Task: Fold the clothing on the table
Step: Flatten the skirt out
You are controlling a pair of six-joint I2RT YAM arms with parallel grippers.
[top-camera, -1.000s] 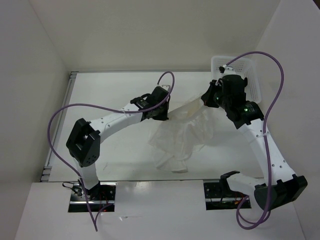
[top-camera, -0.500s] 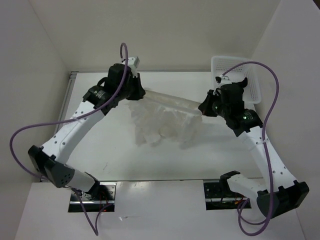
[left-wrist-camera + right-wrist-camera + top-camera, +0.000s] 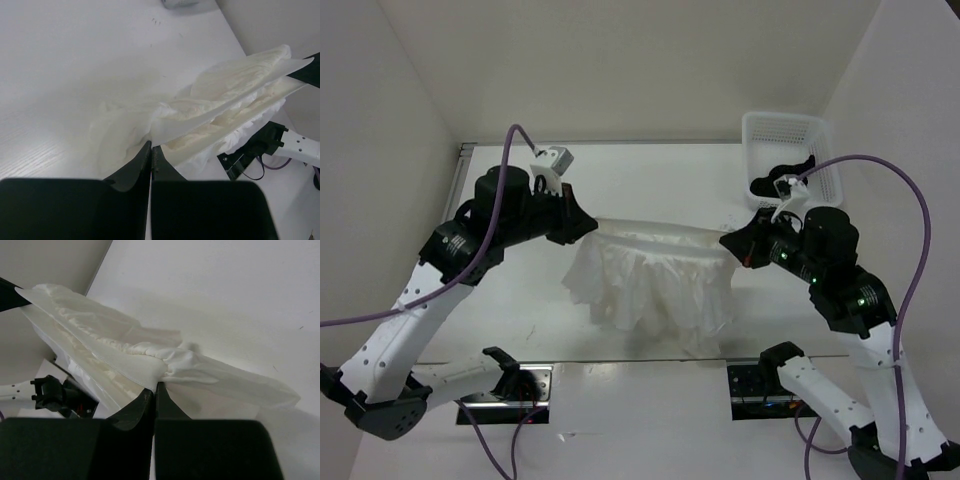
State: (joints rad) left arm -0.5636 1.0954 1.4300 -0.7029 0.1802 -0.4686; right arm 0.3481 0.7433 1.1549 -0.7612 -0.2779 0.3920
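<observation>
Nearest, the two arm bases sit at the surface's (image 3: 660, 170) front edge. From there the left arm (image 3: 410, 310) rises and bends inward, and the right arm (image 3: 865, 300) does the same from the other side. Their wrists face each other over the middle of the surface.

The clothing (image 3: 650, 285) hangs between them. The left jaws are closed on one upper corner and the right jaws on the other, so the top edge runs as a taut band from one to the other. Below that edge the thin white fabric drops in crinkled folds, with a shadow on the surface beneath. Whether the hem touches the surface cannot be told.

In the left wrist view the fingers are pressed together on the clothing (image 3: 215, 110), which stretches away over the surface (image 3: 75, 60) toward the other jaws. The right wrist view shows the same: fingers together, pinching the clothing (image 3: 115, 350) above the surface (image 3: 225, 290).

Farthest back, a white mesh basket (image 3: 782, 130) stands in the right rear corner, with a small black item (image 3: 765, 185) inside.
</observation>
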